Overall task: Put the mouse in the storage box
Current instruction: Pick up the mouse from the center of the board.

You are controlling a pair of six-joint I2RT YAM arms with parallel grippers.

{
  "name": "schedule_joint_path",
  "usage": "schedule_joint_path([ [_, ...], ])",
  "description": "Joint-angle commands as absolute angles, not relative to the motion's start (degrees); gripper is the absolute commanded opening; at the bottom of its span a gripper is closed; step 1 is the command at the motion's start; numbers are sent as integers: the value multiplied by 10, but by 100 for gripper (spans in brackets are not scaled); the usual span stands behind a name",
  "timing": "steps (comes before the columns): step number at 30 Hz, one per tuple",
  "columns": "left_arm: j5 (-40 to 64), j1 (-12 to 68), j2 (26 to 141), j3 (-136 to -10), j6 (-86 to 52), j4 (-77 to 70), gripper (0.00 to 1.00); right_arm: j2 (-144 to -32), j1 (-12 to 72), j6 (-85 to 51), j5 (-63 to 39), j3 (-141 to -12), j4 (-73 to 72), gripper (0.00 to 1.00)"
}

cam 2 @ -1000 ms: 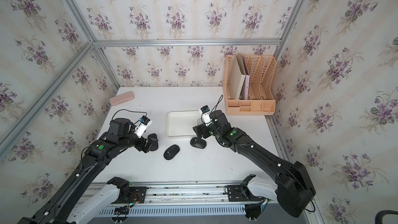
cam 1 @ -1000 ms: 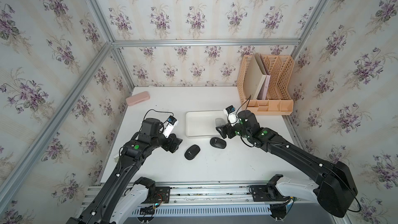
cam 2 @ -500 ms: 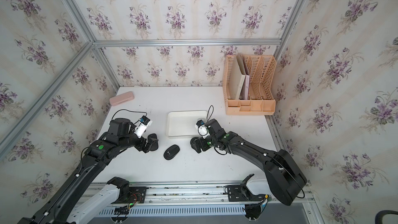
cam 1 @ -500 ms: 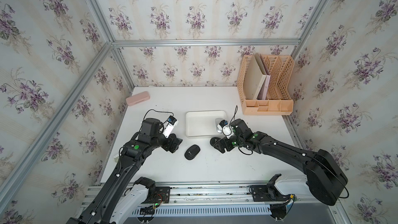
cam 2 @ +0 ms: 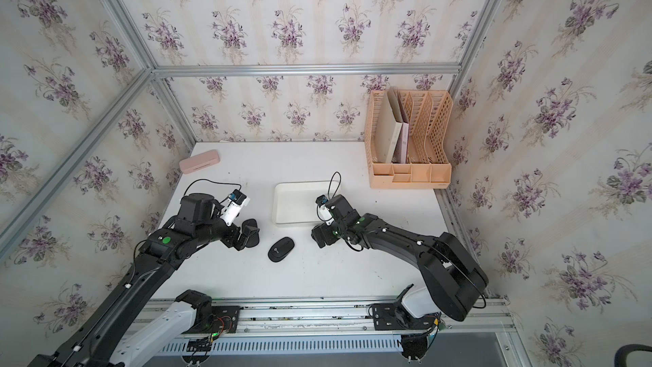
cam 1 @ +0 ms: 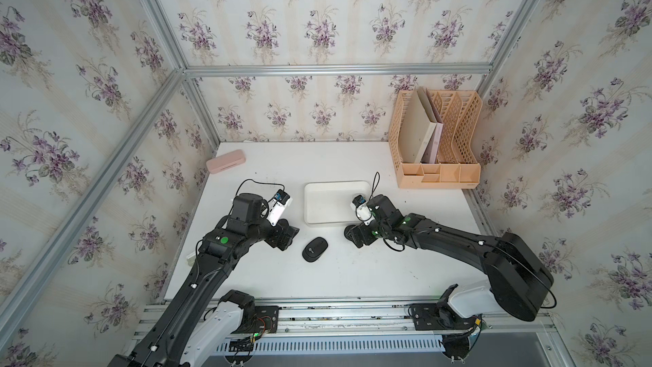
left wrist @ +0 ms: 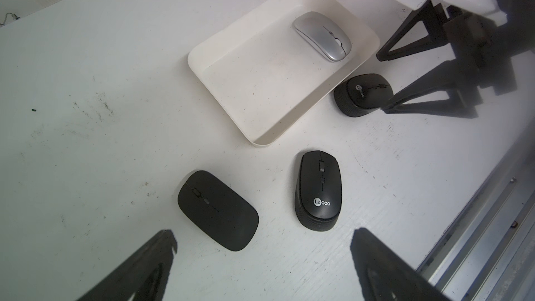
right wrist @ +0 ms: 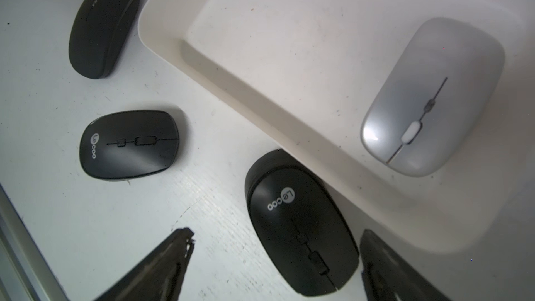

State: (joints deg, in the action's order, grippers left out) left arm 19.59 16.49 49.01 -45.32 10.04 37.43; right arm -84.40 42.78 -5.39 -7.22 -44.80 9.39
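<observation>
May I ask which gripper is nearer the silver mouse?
Right: the right gripper hovers just outside the tray by the silver mouse; the left gripper, past its opposite end.

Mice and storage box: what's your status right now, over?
Left gripper open, empty. Right gripper open, straddling black Lecoo mouse beside storage box. Silver mouse inside box. Nothing blocking.

Table: storage box, black mice, pink case, organiser
</observation>
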Motion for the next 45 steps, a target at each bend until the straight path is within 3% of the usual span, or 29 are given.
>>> schedule_joint_path([
  [1,200,164,490,-458,105,367,99,-863,428,-25,-55,-462,97,94],
  [16,199,165,490,-455,105,365,99,-928,431,-31,-72,-472,70,89],
  [26,200,164,487,-453,105,364,99,-967,443,-25,-56,-505,113,74],
  [38,200,164,485,-453,104,365,99,-969,460,-11,-78,-517,165,82],
  [45,200,164,483,-453,102,366,99,-972,464,-28,-84,-520,163,78],
])
